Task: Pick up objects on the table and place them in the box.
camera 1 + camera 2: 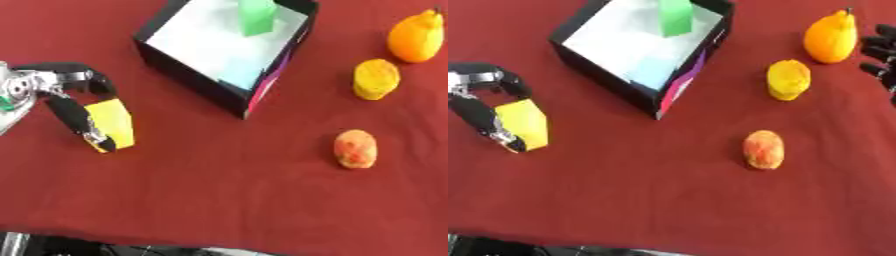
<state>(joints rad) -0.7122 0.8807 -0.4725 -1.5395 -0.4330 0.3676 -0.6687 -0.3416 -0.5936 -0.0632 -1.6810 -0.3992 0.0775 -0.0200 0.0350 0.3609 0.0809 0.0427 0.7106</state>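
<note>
Left hand: the left hand [74, 102] at the frame's left has its fingers curled round a yellow rectangular block [112, 123].
Right hand: dark fingers of the right hand [880, 57] show at the right edge; I cannot tell their state.
Box: a black open box with a white floor [188, 70], upper centre, holds a green upright block [257, 16].
Table: on the red-covered table [219, 200] lie an orange pear-shaped fruit [416, 36], a yellow ribbed piece [376, 78] and a reddish-orange oval fruit [355, 148], all on the right.

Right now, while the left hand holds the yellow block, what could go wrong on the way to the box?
1. The left hand pinches the yellow block near one edge only, so it may slip out during the lift.
2. The box has tall black walls; a low carry might hit the near wall.
3. A green block already stands inside the box, so a careless drop could knock it over.
</note>
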